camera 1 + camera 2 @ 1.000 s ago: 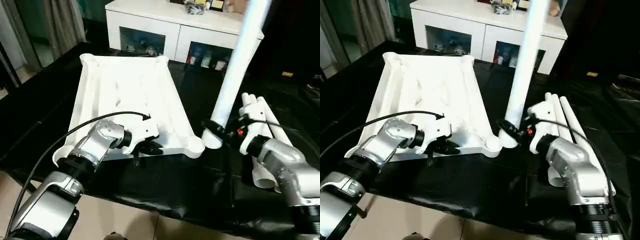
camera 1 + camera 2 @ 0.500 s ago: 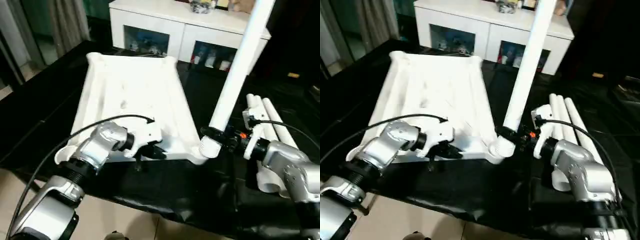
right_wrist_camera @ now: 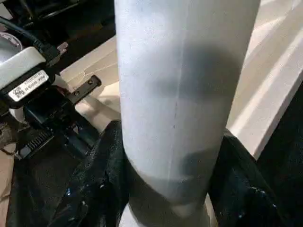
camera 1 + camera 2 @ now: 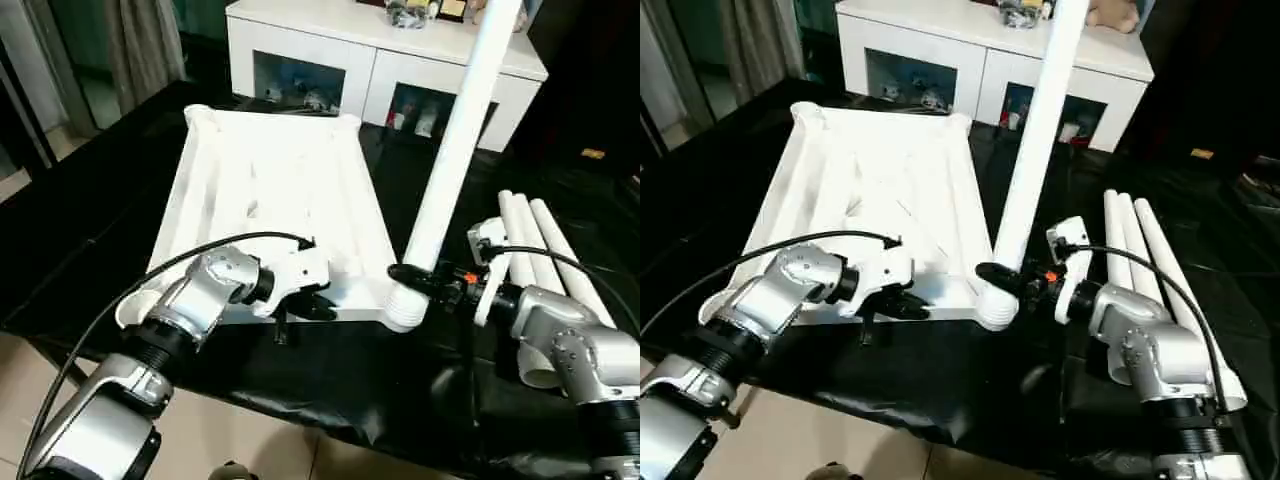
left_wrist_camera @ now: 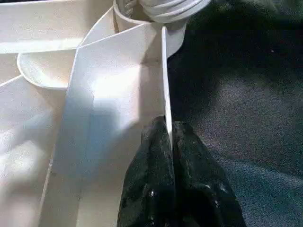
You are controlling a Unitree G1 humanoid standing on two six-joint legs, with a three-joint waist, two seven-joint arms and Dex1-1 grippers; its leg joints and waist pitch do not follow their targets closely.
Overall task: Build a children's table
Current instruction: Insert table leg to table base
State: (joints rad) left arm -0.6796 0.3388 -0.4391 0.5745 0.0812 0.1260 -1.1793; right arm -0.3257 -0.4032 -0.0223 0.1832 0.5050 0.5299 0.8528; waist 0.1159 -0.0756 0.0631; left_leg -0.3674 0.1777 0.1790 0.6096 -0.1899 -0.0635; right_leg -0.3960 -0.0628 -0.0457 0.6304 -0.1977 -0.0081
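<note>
The white tabletop (image 4: 270,190) lies underside up on the black-covered surface, ribs showing. My left gripper (image 4: 305,308) is shut on the thin near rim wall (image 5: 164,85) of the tabletop, close to the near right corner. My right gripper (image 4: 412,277) is shut on a long white leg (image 4: 455,150) that stands nearly upright, leaning a little to the right. The leg's ribbed lower end (image 5: 161,7) sits at the round corner socket (image 4: 400,315). In the right wrist view the black fingers (image 3: 102,165) wrap both sides of the leg (image 3: 184,94).
Three more white legs (image 4: 535,240) lie side by side on the black cloth to the right, behind my right forearm. A white glass-door cabinet (image 4: 380,50) stands behind the work. The cloth's front edge (image 4: 300,410) runs just below the grippers.
My right gripper has carried the upright leg to the left, from beside the tabletop onto its near right corner socket. The left gripper stays clamped on the rim. The camera has shifted.
</note>
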